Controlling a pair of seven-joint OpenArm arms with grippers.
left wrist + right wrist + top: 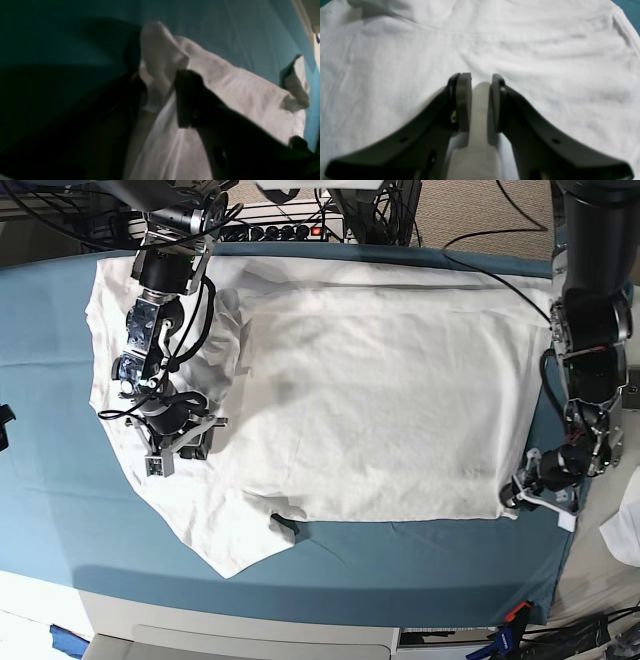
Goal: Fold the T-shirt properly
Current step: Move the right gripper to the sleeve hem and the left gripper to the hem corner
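The white T-shirt (380, 410) lies spread over the teal table cloth (400, 570), with one sleeve trailing toward the front left. My right gripper (165, 460) is on the shirt's left part. In the right wrist view its fingers (463, 100) stand close together with nothing pinched between them. My left gripper (518, 496) is at the shirt's front right corner. In the left wrist view (158, 80) it is part open around a bunched-up piece of the shirt (237, 95), lifted a little off the cloth (225, 25).
A small black object (285, 527) lies on the cloth at the shirt's front edge. A white fabric scrap (625, 535) hangs at the far right. Cables and a power strip (290, 225) run along the back edge. The table's front edge is near.
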